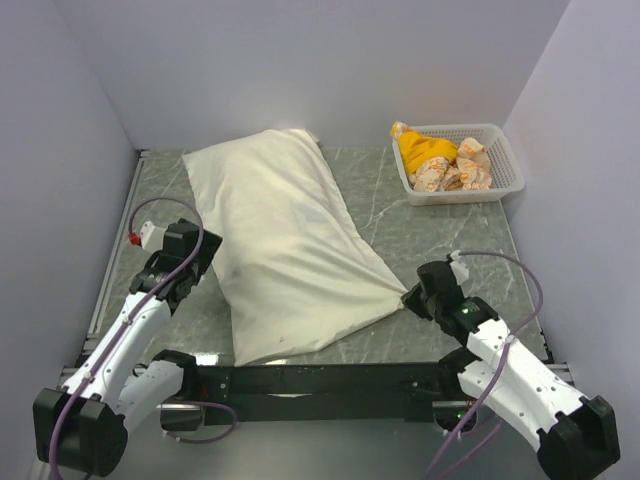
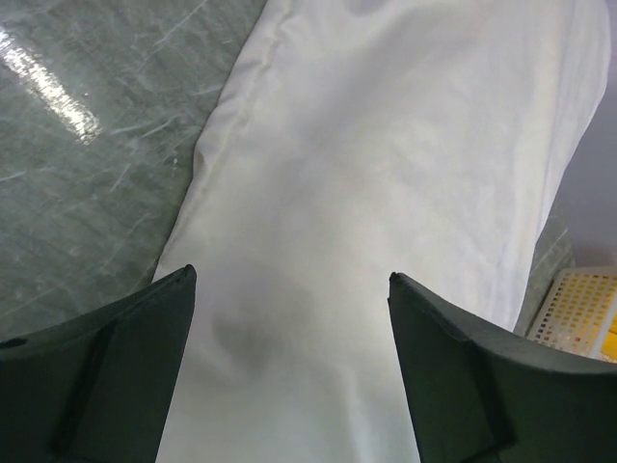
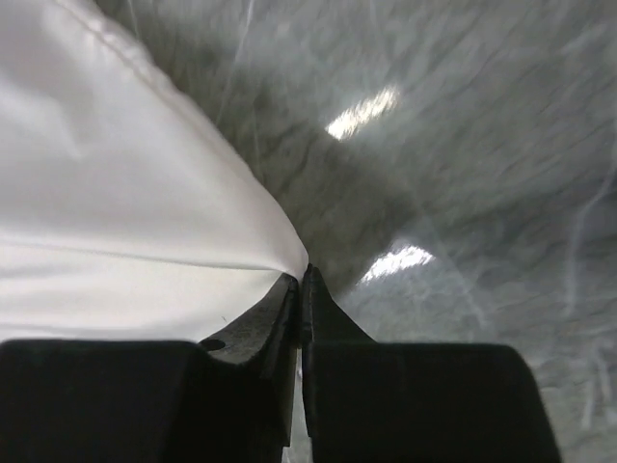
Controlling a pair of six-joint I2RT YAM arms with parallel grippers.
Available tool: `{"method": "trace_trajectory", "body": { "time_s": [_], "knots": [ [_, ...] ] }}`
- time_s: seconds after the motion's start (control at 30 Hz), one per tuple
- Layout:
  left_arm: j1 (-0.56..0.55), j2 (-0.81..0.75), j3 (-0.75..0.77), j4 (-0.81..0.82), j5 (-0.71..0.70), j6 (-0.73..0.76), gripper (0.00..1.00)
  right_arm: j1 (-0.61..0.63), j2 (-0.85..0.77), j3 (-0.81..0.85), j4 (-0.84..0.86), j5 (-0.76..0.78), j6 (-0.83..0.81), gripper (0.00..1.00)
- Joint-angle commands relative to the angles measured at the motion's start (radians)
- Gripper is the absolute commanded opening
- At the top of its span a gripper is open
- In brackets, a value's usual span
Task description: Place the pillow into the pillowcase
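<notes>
The pillowcase [image 1: 285, 250] is a cream-white cloth sack lying diagonally on the grey marbled table [image 1: 420, 240]. Its far half is plump and its near half is flatter and drawn out to a point at the right. The pillow's own surface and bear print do not show. My right gripper [image 1: 409, 295] is shut on that near right corner of the pillowcase [image 3: 116, 222], its jaws pinching the cloth tip [image 3: 302, 273]. My left gripper [image 1: 203, 255] is open at the sack's left edge, with its jaws wide apart [image 2: 289, 275] above the cloth [image 2: 386, 193] and holding nothing.
A white mesh basket [image 1: 465, 195] with yellow and white crumpled items stands at the far right; its corner also shows in the left wrist view [image 2: 578, 309]. White walls close in the left, back and right sides. A black rail [image 1: 320, 380] runs along the near edge.
</notes>
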Motion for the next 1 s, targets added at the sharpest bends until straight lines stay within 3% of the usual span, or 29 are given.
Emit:
{"method": "trace_trajectory", "body": {
  "time_s": [0.0, 0.13, 0.27, 0.47, 0.5, 0.6, 0.63, 0.67, 0.83, 0.97],
  "knots": [
    [-0.004, 0.030, 0.068, 0.072, 0.040, 0.054, 0.86, -0.107, -0.007, 0.068, -0.069, 0.002, -0.156, 0.07],
    [-0.004, 0.055, 0.083, 0.095, 0.078, 0.097, 0.86, -0.108, 0.006, 0.039, -0.029, -0.078, -0.180, 0.11],
    [-0.004, 0.062, 0.108, 0.066, 0.065, 0.125, 0.87, -0.091, -0.032, -0.049, 0.023, -0.153, -0.163, 0.10],
    [-0.004, 0.049, 0.111, 0.041, 0.048, 0.136, 0.88, -0.039, -0.060, -0.084, 0.020, -0.150, -0.114, 0.14],
    [-0.004, 0.049, 0.109, 0.043, 0.052, 0.142, 0.88, -0.039, -0.059, -0.078, 0.005, -0.155, -0.114, 0.18],
    [-0.004, 0.059, 0.121, 0.056, 0.095, 0.183, 0.90, -0.037, -0.082, -0.018, -0.044, -0.134, -0.149, 0.59],
    [-0.006, 0.064, 0.127, 0.070, 0.135, 0.200, 0.94, -0.037, -0.091, 0.037, -0.067, -0.111, -0.176, 0.88],
    [-0.013, 0.079, 0.134, 0.079, 0.163, 0.223, 0.95, -0.037, -0.103, 0.066, -0.087, -0.088, -0.192, 0.99],
    [-0.137, 0.145, 0.218, 0.031, 0.160, 0.321, 0.96, -0.037, -0.039, 0.258, -0.050, -0.034, -0.304, 1.00],
    [-0.263, 0.138, 0.244, -0.006, 0.089, 0.346, 0.98, -0.039, 0.122, 0.364, 0.069, -0.069, -0.373, 1.00]
  ]
}}
